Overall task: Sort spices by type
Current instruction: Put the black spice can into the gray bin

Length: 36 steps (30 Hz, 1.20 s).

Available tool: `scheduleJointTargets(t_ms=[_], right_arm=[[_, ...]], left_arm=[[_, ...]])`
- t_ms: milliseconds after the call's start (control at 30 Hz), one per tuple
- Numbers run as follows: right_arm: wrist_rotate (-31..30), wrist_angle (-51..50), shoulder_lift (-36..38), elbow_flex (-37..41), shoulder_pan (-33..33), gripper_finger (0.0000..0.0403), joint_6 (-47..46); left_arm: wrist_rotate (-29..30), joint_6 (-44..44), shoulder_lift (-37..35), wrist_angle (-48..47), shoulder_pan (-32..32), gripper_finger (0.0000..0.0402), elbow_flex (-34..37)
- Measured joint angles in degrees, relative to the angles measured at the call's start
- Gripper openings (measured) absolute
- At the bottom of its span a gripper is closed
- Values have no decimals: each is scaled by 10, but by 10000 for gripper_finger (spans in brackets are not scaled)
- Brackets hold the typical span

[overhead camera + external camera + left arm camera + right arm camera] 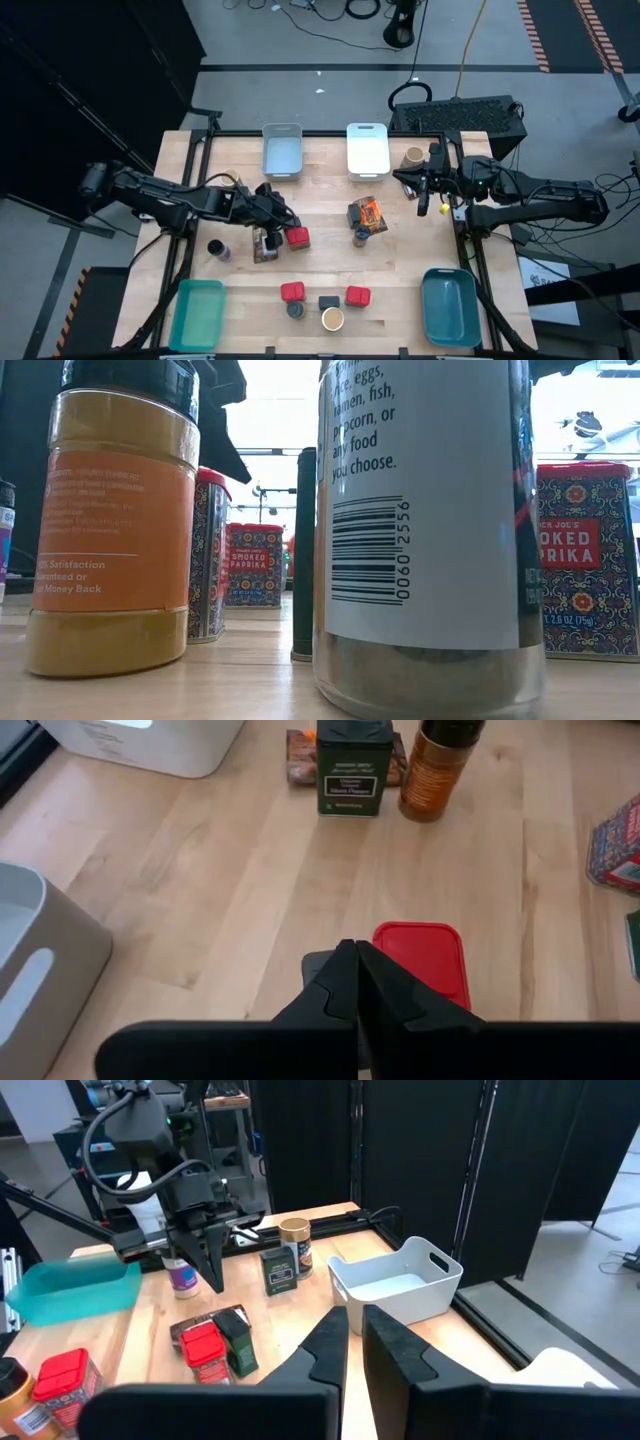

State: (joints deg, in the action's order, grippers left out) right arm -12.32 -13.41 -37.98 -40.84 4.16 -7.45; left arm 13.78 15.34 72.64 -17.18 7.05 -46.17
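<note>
The spices, small red boxy tins, dark cylindrical jars, a tan-topped round jar and flat printed packets, lie scattered over the pale wooden table (330, 215), none of them in a bin yet. Seen from overhead, one cluster sits near six o'clock: a red tin (292, 292), a second red tin (358, 295), a dark jar (295, 310), a small dark box (328, 302) and the tan-topped jar (333, 319). Toward the centre, slightly to three o'clock, an orange-brown packet (371, 210) lies with a dark tin (356, 215) and an amber jar (361, 237). At about nine o'clock the left gripper (275, 222) hangs with its fingers pressed together and holding nothing, just above a third red tin (298, 237) with a brown packet (265, 250) beside it; a lone dark jar (217, 249) stands farther out. The right gripper (424, 190), fingers likewise together and empty, waits near two o'clock beside another tan-topped jar (413, 157). The risk, as I judge it, is that fingers this tightly together would come down on the red tin's lid and shove it or tip it into the packet rather than straddle it; they would need to part first. The four bins appear empty: a grey plastic bin (282, 150) and a white plastic bin (367, 150) toward twelve o'clock, a teal plastic bin (197, 315) at seven and a blue plastic bin (450, 306) at five.
</note>
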Motion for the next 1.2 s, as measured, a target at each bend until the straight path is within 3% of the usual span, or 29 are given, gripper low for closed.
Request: scheduleJointTargets(t_ms=[167,567,1000,1200], right_arm=[[-1,0,0,0,0,18,9],[-1,0,0,0,0,18,7],[0,0,0,0,0,18,6],[0,0,0,0,0,18,7]], left_arm=[[0,-8,0,2,0,12,0],[2,-9,0,2,0,97,1],[3,-11,42,-13,0,136,2],[14,8,41,-16,0,172,2]])
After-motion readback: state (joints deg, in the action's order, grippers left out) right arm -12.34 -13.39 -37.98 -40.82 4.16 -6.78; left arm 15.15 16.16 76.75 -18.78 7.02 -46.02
